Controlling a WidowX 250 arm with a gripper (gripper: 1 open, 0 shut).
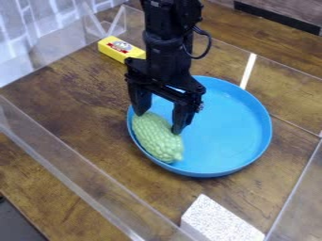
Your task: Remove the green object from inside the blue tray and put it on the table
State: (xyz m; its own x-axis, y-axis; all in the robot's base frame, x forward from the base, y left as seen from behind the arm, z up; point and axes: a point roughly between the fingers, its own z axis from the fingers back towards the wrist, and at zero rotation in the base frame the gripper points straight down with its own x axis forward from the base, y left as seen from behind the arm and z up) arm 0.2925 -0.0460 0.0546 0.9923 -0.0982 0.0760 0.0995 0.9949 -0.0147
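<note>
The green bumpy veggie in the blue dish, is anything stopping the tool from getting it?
Nothing visible is. The open tool hangs right over the green toy vegetable inside the blue dish, with no object between them.
</note>
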